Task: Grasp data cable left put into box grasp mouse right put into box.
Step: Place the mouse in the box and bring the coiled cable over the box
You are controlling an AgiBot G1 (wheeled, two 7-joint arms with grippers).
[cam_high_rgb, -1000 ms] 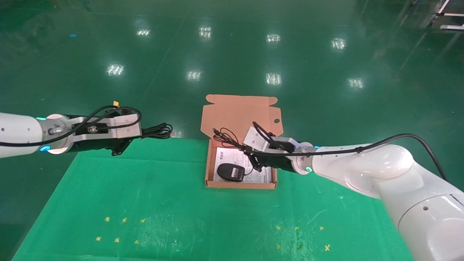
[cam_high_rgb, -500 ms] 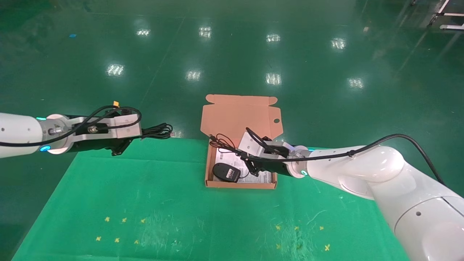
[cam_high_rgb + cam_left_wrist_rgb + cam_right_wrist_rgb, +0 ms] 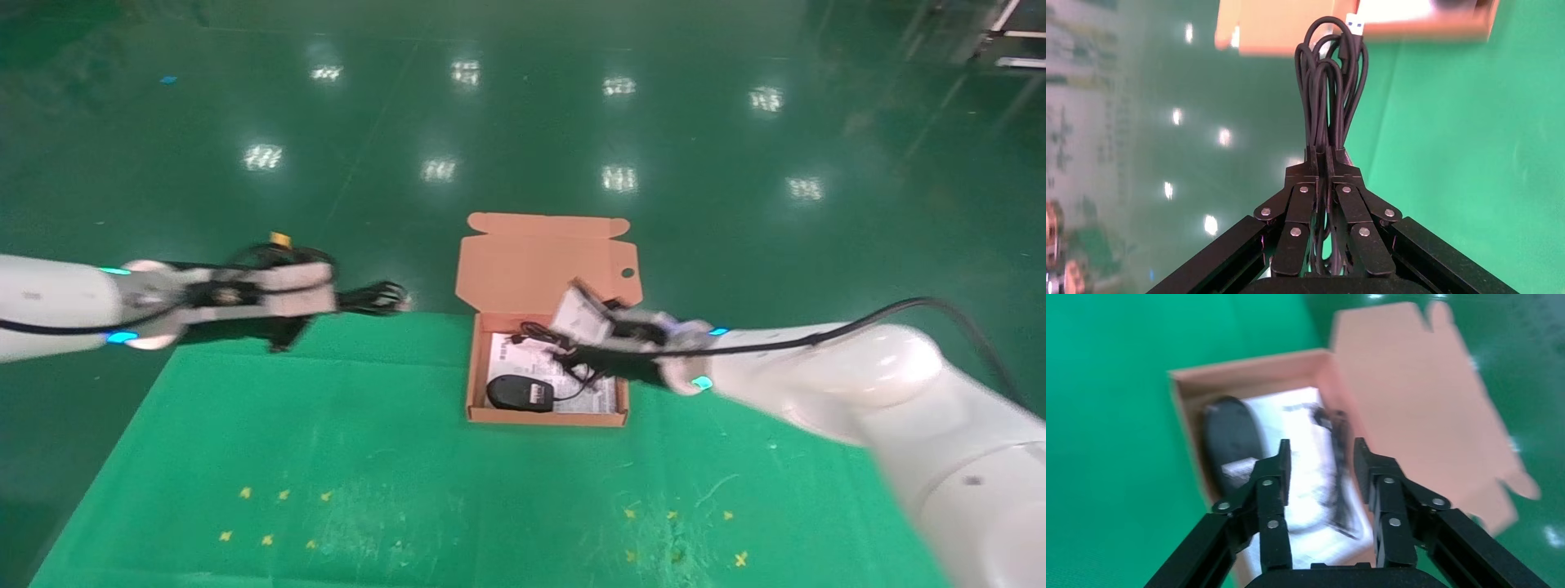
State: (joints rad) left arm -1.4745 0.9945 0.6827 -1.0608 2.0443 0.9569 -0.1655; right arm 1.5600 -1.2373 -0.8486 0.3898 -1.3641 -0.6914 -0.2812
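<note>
Half done: your black oval wired mouse (image 3: 520, 393) lies in the shallow brown cardboard box (image 3: 546, 417), right tool (image 3: 1319, 462) open, empty above it. Left tool (image 3: 1321, 160), clamping the looped black data cable (image 3: 1330, 79), moves toward the box from the left.

The right claw (image 3: 1321, 456) is hanging over the open box (image 3: 1190, 395), its two fingers (image 3: 1273, 471) spread apart with nothing between them. The mouse (image 3: 1229, 441) is lying inside on the white sheet (image 3: 1303, 496), its cord (image 3: 1340, 478) trailing beside it. The flap (image 3: 1419, 398) is lying open, away from the green bench (image 3: 1107, 447).
</note>
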